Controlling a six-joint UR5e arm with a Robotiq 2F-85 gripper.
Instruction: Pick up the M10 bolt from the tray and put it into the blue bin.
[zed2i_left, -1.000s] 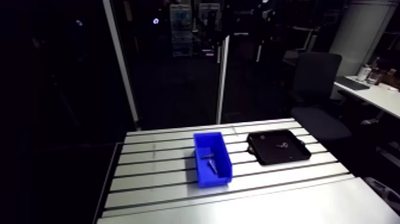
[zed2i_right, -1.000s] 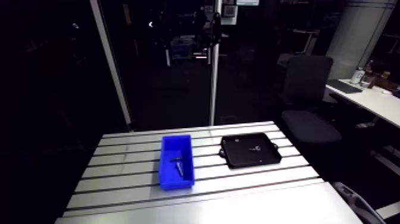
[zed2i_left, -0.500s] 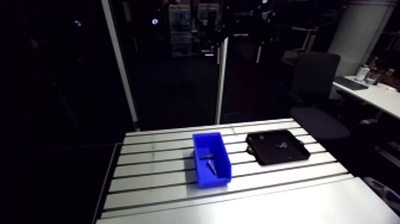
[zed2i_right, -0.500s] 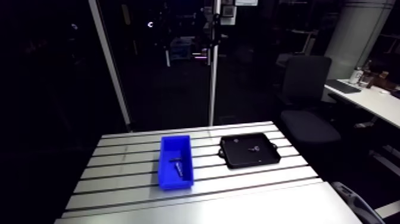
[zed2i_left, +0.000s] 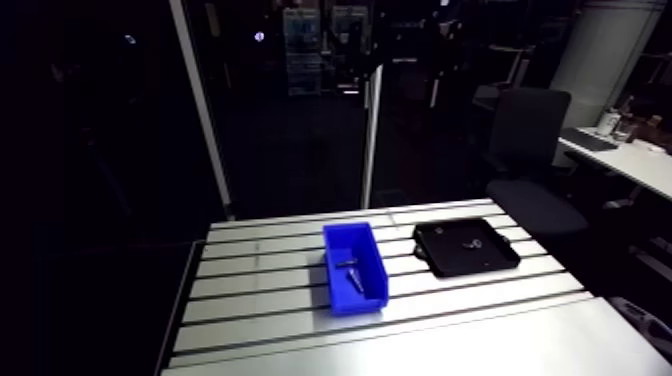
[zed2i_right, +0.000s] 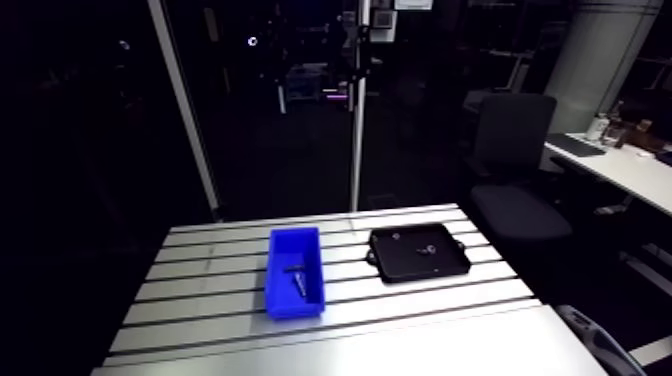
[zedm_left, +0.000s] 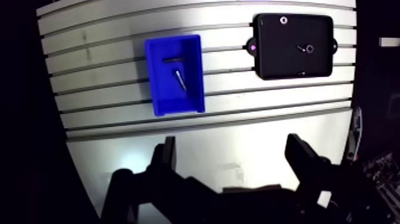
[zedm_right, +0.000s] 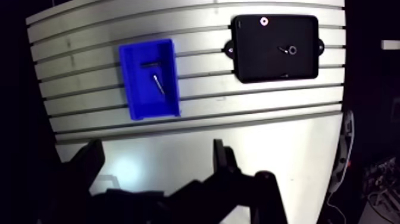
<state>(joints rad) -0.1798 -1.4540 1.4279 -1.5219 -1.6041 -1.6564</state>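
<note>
Two slim fasteners lie inside the blue bin (zedm_left: 175, 102), both on its floor toward the end farther from the tool (zedm_left: 233, 161): a pale bolt (zedm_left: 180, 79) set at a slant, and just beyond it a dark bolt (zedm_left: 174, 59) lying crosswise, the two close together, though I cannot tell whether they touch. Which of them is the M10 cannot be read at this distance. The bin sits on the slotted counter (zedm_left: 238, 137) with its long sides running across the grooves. Beside it, apart from it by a strip of bare counter, rests the black tray (zedm_left: 291, 67), a shallow rectangle with a small lug on each short side. On the tray's floor there are three small items: a ring-shaped washer (zedm_left: 283, 19) near a far corner, a tiny ring with a short stem (zedm_left: 307, 49) near the middle and another small piece near the near edge, well apart from one another. In the wrist view the tool hangs high above the near, smooth part of the counter, short of both bin and tray. Its two dark fingers (zedm_left: 168, 156) are spread wide, with nothing gripped and only bare counter showing in the gap.
</note>
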